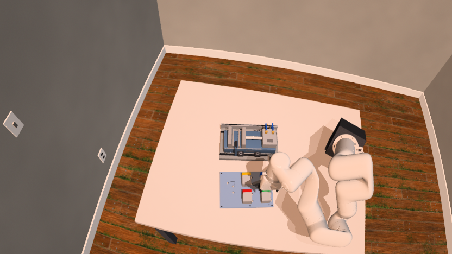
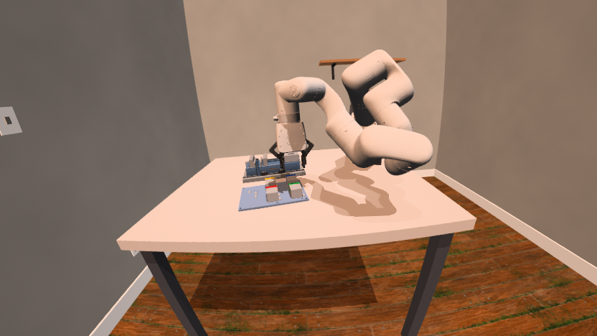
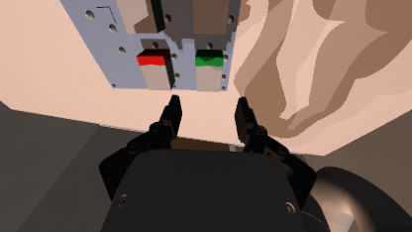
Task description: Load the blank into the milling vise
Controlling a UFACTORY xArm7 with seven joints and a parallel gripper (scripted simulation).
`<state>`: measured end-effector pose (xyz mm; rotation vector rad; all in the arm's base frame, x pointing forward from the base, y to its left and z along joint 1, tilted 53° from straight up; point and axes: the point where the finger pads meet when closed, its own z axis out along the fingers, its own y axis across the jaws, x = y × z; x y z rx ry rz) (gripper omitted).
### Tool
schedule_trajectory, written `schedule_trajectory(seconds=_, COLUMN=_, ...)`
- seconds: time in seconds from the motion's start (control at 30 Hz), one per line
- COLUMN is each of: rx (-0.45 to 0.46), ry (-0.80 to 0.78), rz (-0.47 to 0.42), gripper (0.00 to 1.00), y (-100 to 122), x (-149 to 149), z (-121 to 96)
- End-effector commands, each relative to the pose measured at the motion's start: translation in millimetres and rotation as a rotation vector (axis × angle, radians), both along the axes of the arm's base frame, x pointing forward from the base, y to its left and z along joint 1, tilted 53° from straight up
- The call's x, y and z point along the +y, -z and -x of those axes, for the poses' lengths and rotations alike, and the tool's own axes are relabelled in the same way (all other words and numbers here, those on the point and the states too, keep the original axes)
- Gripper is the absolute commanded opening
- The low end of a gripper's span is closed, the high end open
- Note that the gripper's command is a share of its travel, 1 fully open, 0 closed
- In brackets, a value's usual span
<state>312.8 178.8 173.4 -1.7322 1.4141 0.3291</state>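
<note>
Pale table [image 2: 208,217] under us carries the vise [image 1: 248,141] at the far side and the infeed plate [image 1: 228,195] nearer, with four blanks standing on it in two rows. We see the green blank [image 1: 266,195] in the near row at the plate's right, beside the red blank [image 1: 246,195]; it has not been lifted yet. Our gripper [image 3: 208,113] hangs above the plate, fingers spread fairly wide and holding nothing. In the wrist view the green blank [image 3: 209,69] lies straight ahead of the gap between the fingers, its long axis running away from us along the same line, painted end farthest. So we judge the coming move to be a short advance and drop, fingers straddling its long sides.
</note>
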Motion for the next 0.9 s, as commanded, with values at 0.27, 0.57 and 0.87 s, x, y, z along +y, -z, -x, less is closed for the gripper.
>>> schedule_trajectory(seconds=0.27, rx=-0.001, ry=0.002, rz=-0.001, gripper=0.76, y=-1.7, x=-2.4, z=0.1)
schedule_trajectory(seconds=0.57, rx=-0.001, ry=0.002, rz=-0.001, gripper=0.76, y=-1.9, x=-2.7, z=0.1)
schedule_trajectory(seconds=0.87, rx=-0.001, ry=0.002, rz=-0.001, gripper=0.76, y=-2.3, x=-3.3, z=0.1)
